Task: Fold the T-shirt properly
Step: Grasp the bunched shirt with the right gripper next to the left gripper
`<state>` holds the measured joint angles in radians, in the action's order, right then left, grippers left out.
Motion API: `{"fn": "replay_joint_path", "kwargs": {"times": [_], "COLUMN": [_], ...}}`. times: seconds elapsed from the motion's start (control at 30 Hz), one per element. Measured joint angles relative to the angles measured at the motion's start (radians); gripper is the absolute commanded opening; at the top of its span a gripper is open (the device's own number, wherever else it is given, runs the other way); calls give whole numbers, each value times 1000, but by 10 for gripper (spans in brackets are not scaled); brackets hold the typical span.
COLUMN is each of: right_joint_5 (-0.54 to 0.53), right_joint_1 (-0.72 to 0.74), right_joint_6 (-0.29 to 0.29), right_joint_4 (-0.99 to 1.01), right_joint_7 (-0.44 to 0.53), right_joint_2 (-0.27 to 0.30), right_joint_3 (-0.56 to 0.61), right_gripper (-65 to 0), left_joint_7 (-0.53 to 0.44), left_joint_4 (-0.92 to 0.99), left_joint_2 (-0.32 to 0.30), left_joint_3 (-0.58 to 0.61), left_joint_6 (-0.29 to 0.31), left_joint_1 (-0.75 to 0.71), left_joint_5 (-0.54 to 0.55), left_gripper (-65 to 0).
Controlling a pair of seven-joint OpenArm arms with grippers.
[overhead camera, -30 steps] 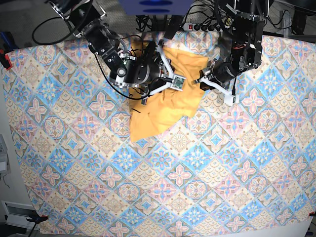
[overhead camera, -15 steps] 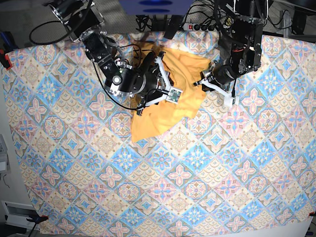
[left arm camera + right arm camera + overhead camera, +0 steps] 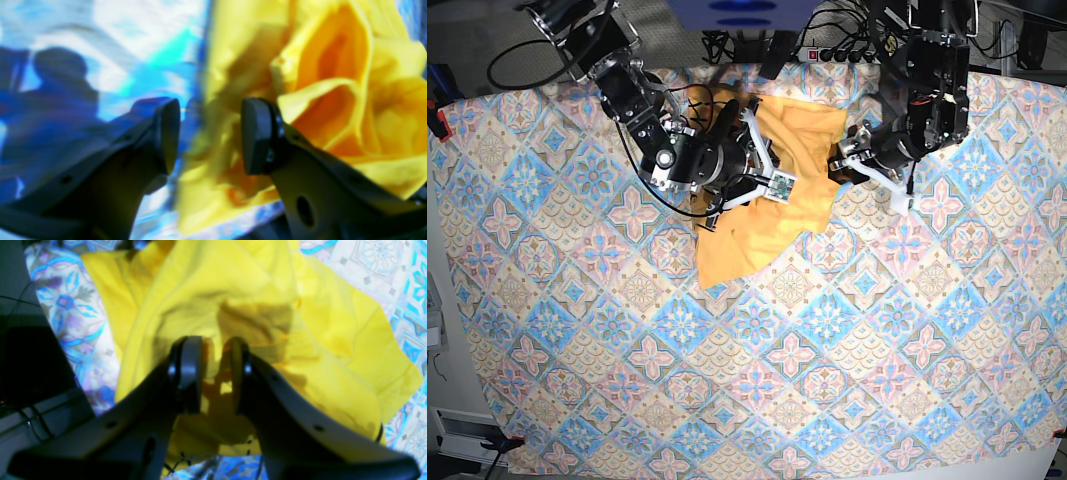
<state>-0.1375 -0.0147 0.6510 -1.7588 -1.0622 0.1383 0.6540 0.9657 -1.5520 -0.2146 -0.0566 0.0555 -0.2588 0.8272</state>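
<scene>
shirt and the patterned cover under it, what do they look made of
Shirt: soft thin woven or knit cloth, matte yellow-orange; it bunches into loose folds and hollows in the left wrist view. Cover: likely printed fabric, flat and matte, with a blue-pink tile pattern; its weave is too fine to tell.

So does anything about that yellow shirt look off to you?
Yes. The T-shirt lies bunched and skewed near the far edge of the tablecloth, nowhere near flat. The right tool hovers empty over a rumpled fold.

Our left pincer stands parted and grips nothing; our right pincer, jaws narrowly parted, is empty above the T-shirt.
</scene>
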Motion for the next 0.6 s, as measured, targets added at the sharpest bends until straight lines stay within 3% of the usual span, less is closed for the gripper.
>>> {"fn": "replay_joint_path", "kwargs": {"times": [0.17,0.3,0.6], "right_joint_5": [0,3,3], "right_joint_1": [0,3,6], "right_joint_6": [0,-1,0], "right_joint_4": [0,0,1], "right_joint_7": [0,-8,-11], "right_joint_2": [-3,-1,-2], "right_joint_3": [7,49,98], "right_gripper": [-508,-506,-504], "left_joint_7": [-4,-3,3], "left_joint_4": [-2,-11,-211], "left_joint_2": [5,50,74], "left_joint_3": [-109,-184,-83], "left_joint_6": [-2,-6,1], "left_joint_1": [-46,-52,-56], "left_joint_5": [1,-6,3], "left_gripper": [-355,-356,-358]}}
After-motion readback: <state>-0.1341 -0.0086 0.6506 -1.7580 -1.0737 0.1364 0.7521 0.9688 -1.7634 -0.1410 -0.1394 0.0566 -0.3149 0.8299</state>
